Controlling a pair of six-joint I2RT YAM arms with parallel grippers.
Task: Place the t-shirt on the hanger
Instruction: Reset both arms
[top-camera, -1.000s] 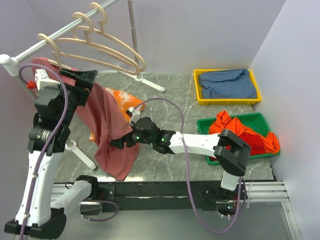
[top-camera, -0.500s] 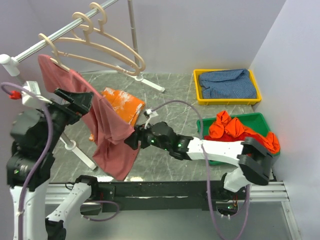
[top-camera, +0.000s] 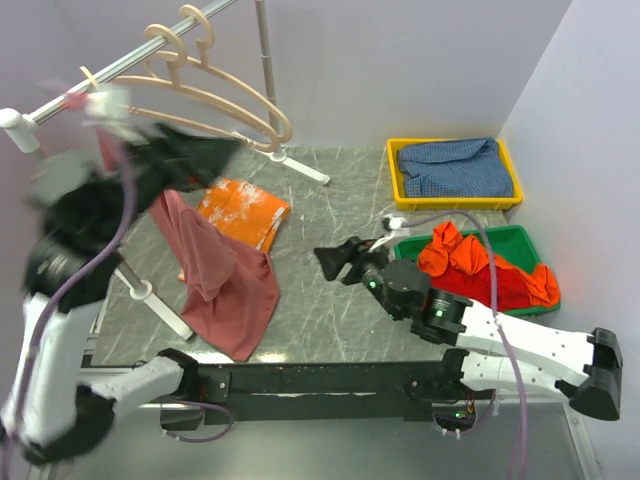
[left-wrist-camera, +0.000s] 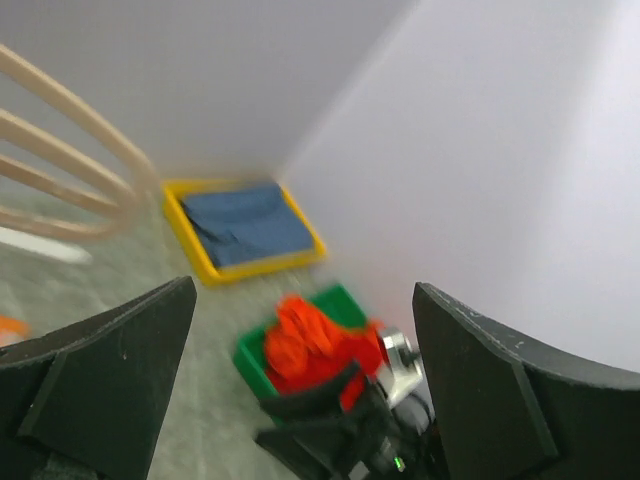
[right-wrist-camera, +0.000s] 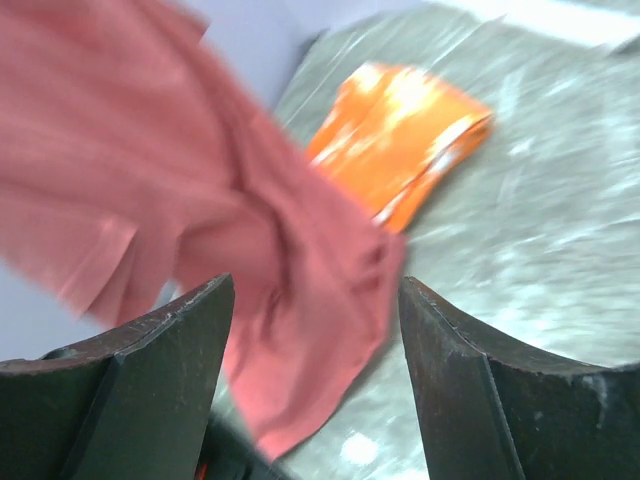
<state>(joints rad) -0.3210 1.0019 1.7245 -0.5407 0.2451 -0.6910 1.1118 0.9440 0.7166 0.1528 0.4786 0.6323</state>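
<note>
The dusty-rose t-shirt (top-camera: 222, 285) hangs at the left, its hem bunched on the table and its top hidden behind my blurred left arm. What holds it up I cannot tell. Pale beige hangers (top-camera: 215, 100) hang from the rail. My left gripper (top-camera: 215, 152) is raised beside them, open and empty; its wrist view (left-wrist-camera: 302, 290) shows hanger bars (left-wrist-camera: 60, 150) at far left. My right gripper (top-camera: 335, 262) is open, to the right of the t-shirt and apart from it. Between its fingers (right-wrist-camera: 315, 283) I see the t-shirt (right-wrist-camera: 150, 150) farther off.
An orange cloth with white marks (top-camera: 245, 212) lies flat behind the t-shirt. A green bin (top-camera: 510, 242) holds a red-orange garment (top-camera: 470, 262). A yellow bin (top-camera: 400, 185) holds blue cloth. The rack's rail (top-camera: 60, 100), post (top-camera: 265, 60) and foot (top-camera: 150, 295) stand at the left.
My right gripper has let go of the t-shirt and pulled back to the right. My left arm has swung up and right. The t-shirt still hangs with its hem on the table.
</note>
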